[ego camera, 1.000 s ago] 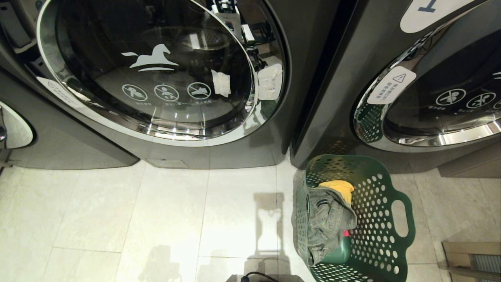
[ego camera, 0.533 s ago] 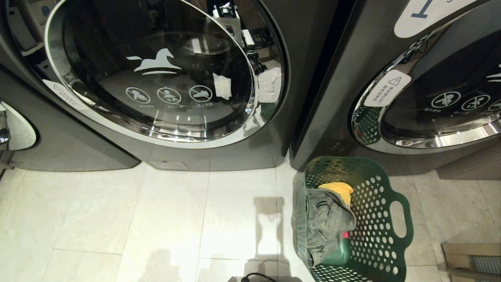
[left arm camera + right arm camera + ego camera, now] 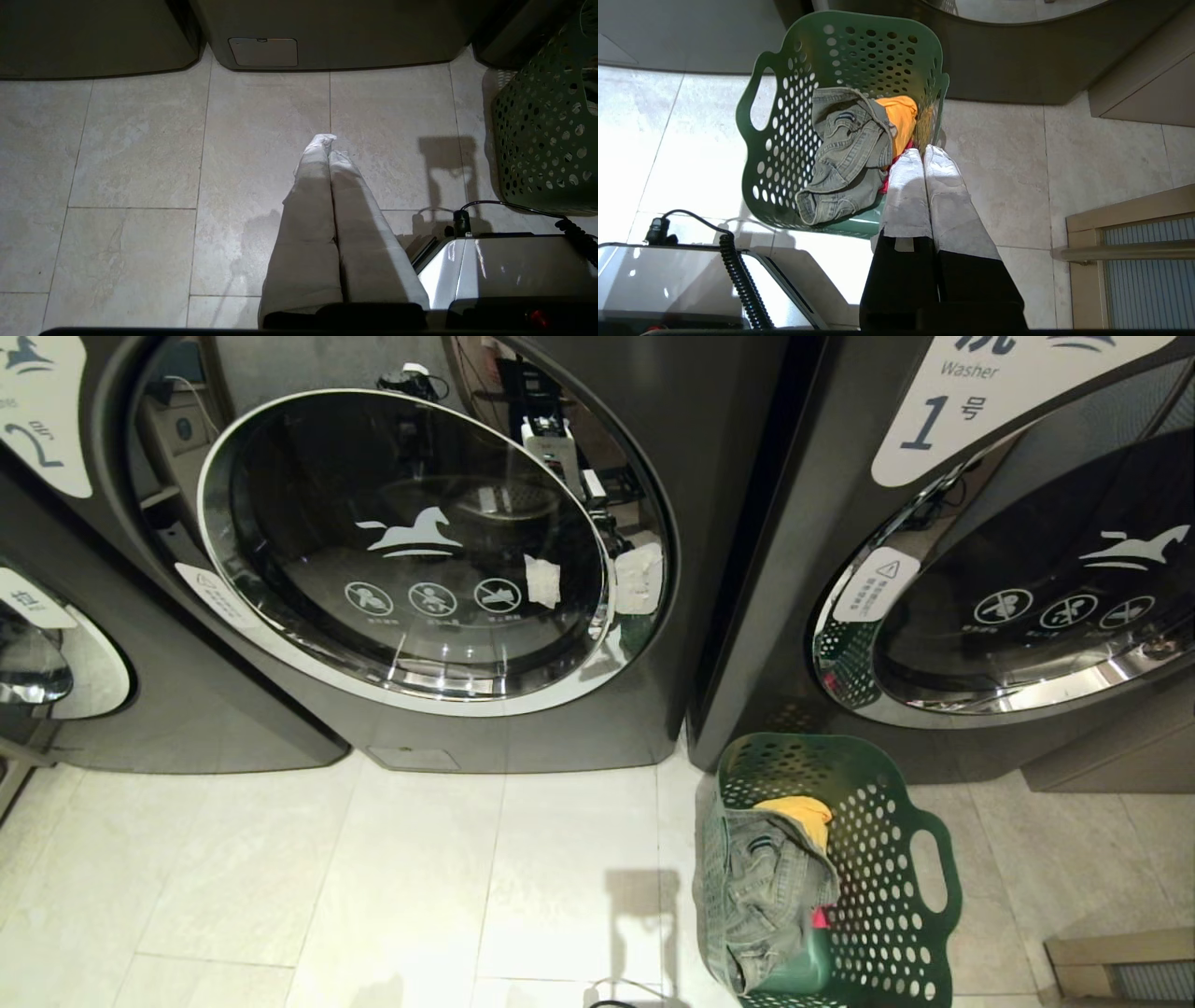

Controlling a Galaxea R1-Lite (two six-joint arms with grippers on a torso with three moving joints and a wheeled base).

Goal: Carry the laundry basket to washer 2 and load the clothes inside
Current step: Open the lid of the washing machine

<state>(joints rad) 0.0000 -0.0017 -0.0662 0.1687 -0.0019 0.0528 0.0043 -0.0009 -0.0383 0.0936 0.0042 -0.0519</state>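
A: What can be read on the machines?

B: The right-hand washer (image 3: 803, 569) carries a white label (image 3: 990, 401) with "Washer" and a blue "1" beside a small character.

A: And the middle one?

B: washer 2 (image 3: 560, 728) has a white label (image 3: 42, 411) at its upper left showing a blue "2". Its glass door (image 3: 411, 551) bears a white horse logo (image 3: 411, 534) and three round prohibition signs. The warning sticker's print is too small to read.
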